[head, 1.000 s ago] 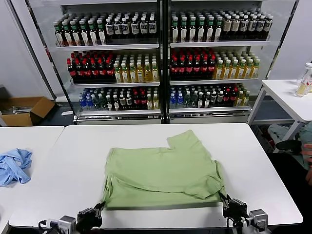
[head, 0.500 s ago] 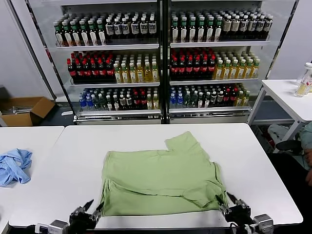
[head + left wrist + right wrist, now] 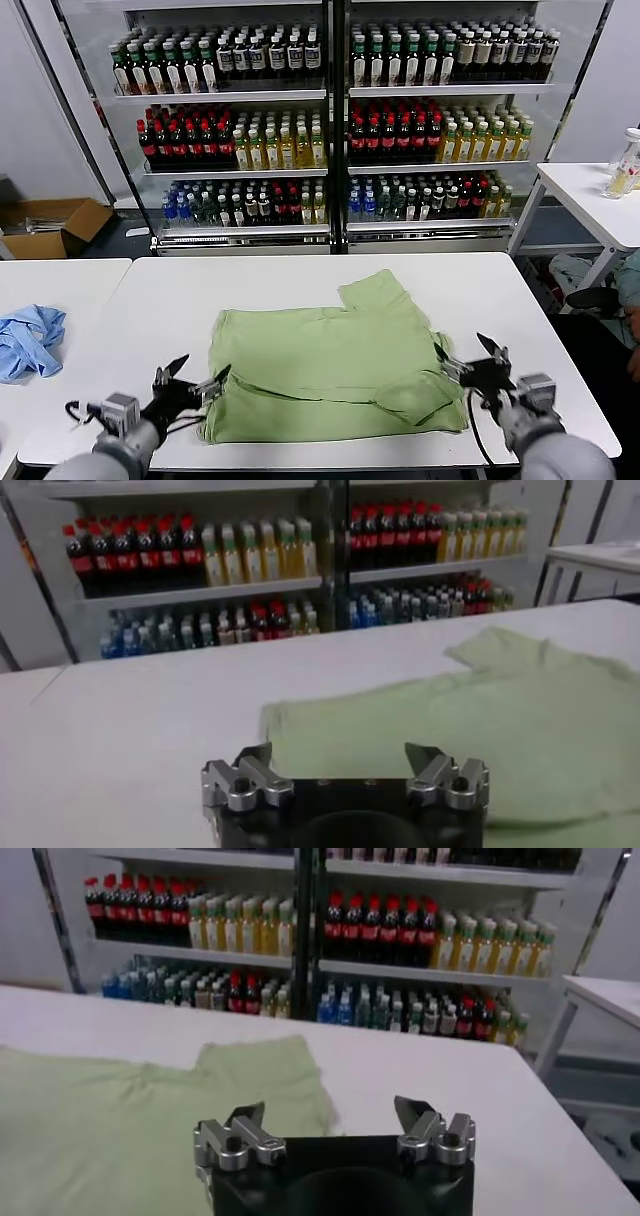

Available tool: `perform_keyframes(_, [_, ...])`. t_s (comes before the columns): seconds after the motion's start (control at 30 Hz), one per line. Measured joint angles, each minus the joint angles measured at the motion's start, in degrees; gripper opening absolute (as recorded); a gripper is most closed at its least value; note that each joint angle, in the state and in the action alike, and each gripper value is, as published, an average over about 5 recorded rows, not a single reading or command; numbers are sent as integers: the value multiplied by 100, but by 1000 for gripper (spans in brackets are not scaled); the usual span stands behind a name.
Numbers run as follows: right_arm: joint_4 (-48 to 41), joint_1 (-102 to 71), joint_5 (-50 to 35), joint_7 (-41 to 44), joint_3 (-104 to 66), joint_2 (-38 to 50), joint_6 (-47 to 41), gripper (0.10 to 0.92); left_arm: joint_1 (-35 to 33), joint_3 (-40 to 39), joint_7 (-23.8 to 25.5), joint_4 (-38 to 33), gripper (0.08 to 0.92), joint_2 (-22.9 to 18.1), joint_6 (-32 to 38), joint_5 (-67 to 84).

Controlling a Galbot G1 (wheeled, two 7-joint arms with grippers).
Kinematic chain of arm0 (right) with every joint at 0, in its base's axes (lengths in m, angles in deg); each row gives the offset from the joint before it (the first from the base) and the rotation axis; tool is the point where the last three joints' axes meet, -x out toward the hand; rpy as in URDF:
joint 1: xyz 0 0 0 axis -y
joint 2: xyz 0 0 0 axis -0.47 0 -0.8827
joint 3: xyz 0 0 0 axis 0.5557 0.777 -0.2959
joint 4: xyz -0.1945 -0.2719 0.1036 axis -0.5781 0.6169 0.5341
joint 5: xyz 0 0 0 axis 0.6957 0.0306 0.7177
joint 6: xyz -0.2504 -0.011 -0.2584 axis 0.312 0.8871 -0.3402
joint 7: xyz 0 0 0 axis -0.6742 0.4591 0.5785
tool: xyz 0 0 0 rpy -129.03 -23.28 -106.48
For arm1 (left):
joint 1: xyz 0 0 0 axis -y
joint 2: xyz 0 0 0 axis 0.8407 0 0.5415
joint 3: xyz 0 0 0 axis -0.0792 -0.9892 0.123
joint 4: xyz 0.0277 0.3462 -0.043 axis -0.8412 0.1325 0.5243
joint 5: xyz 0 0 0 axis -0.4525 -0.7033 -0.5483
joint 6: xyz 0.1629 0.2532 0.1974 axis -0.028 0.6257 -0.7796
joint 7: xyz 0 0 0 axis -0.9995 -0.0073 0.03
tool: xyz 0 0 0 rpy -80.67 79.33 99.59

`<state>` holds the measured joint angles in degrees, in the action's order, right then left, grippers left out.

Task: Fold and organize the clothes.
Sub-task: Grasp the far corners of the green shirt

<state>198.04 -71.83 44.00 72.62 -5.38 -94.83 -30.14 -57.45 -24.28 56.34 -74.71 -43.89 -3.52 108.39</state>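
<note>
The light green shirt point(image 3: 335, 365) lies partly folded on the white table point(image 3: 150, 310), one sleeve pointing to the far side; its collar, buttons and chest graphic are hidden. It also shows in the left wrist view point(image 3: 470, 715) and the right wrist view point(image 3: 130, 1113). My left gripper point(image 3: 195, 378) is open and empty at the shirt's near left corner. My right gripper point(image 3: 468, 358) is open and empty at the shirt's near right edge. In the wrist views the left gripper point(image 3: 345, 755) and the right gripper point(image 3: 330, 1113) hold nothing.
A light blue garment point(image 3: 28, 340) lies on the neighbouring table at the left. Drink coolers full of bottles point(image 3: 330, 120) stand behind the table. A cardboard box point(image 3: 50, 225) sits on the floor at the left. Another white table point(image 3: 595, 200) stands at the right.
Both grippers have let go of the shirt's near edge, opened, and risen beside its near corners. The shirt's near edge has dropped flat on the table.
</note>
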Motion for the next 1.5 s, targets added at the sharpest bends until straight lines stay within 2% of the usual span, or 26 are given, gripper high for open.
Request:
perform_keyframes(0.4, [-2323, 2564, -75, -113, 1378, -773, -43, 823, 1968, -970, 344, 1761, 823, 124, 66, 248])
perform_keyframes(0.73, [-4064, 3715, 210, 11, 1775, -1380, 2, 823, 3103, -1604, 626, 3062, 823, 64, 141, 297])
perform_keyframes(1.0, [-5016, 4119, 471, 121, 1845, -1719, 135, 823, 3566, -1824, 810, 3707, 823, -22, 152, 289])
perform_keyframes(1.5, [-5967, 4416, 746, 247, 1886, -2118, 364, 823, 3789, -1953, 1050, 4135, 823, -75, 238, 243])
